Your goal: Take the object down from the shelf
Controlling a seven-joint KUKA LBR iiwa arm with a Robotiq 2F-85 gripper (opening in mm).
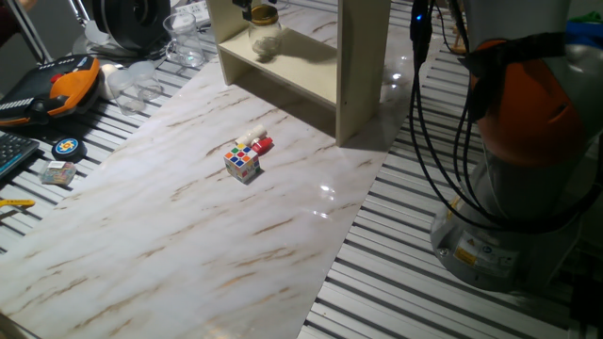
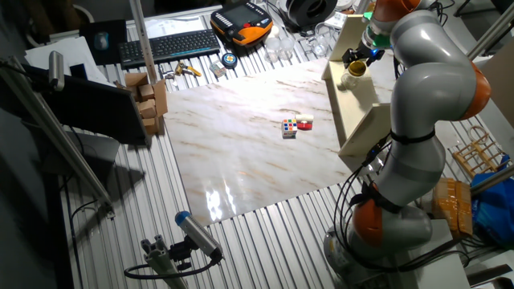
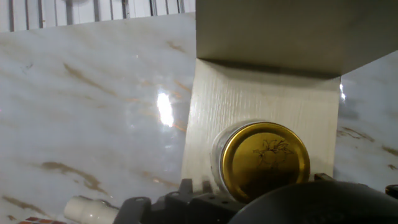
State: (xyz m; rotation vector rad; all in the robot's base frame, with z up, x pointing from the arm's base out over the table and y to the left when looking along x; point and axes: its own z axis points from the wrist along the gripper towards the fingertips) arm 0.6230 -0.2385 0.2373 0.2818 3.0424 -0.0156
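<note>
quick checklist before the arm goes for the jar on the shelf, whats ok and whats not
1. Target in sight: ok. The clear glass jar with a gold metal lid sits in the lower middle of the hand view, right under the hand.
2. Jar standing on the cream wooden shelf: ok, it rests on the lower board, upright.
3. Gripper over the jar: ok, it hangs just above it in one fixed view.
4. Fingers open or closed on the jar: ok, they are open, not closed on it.
5. Landing room on the white marble-patterned tabletop: ok, large bare area.
6. Stray items: ok, the multicoloured puzzle cube and small red and white piece lie apart from the shelf.
</note>
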